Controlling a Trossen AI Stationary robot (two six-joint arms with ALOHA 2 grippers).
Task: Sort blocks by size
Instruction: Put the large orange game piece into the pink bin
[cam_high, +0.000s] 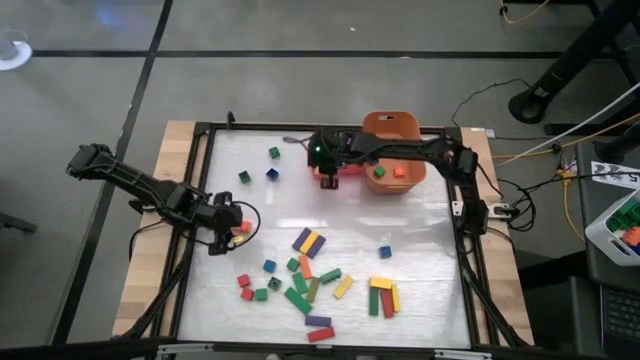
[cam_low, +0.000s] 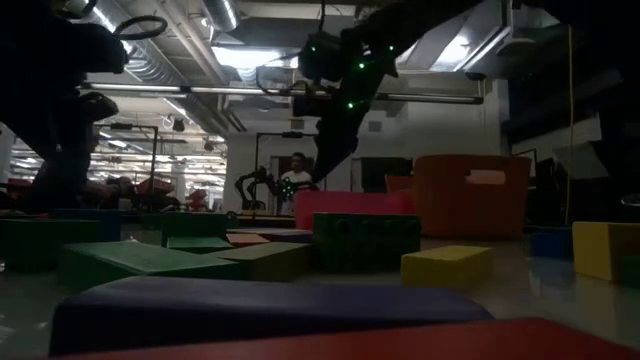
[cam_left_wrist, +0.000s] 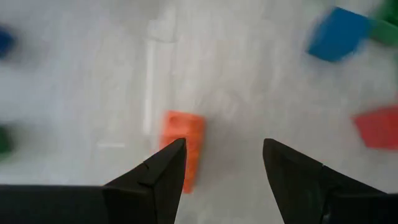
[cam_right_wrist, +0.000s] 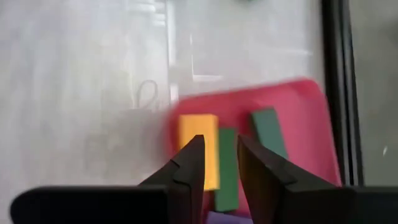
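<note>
My right tool over the pink tray, my left tool low over an orange block.

My right tool (cam_right_wrist: 219, 163) hangs above the pink tray (cam_right_wrist: 311, 118) at the upper middle of the high view, fingers (cam_right_wrist: 189, 165) parted only narrowly and holding nothing; under them lie a yellow block (cam_right_wrist: 199, 140) and two green bars (cam_right_wrist: 227, 168) in the tray, and the orange tub (cam_high: 395, 140) sits just to the tray's right. My left tool (cam_left_wrist: 224, 171) is at the left of the desk (cam_high: 420, 240), partly open and empty, with a small orange block (cam_left_wrist: 185, 140) on the surface touching or just beside one finger; I cannot tell which. Most remaining blocks (cam_high: 310, 285) lie scattered across the lower middle of the high view, a few small cubes (cam_high: 258, 170) at upper left.
</note>
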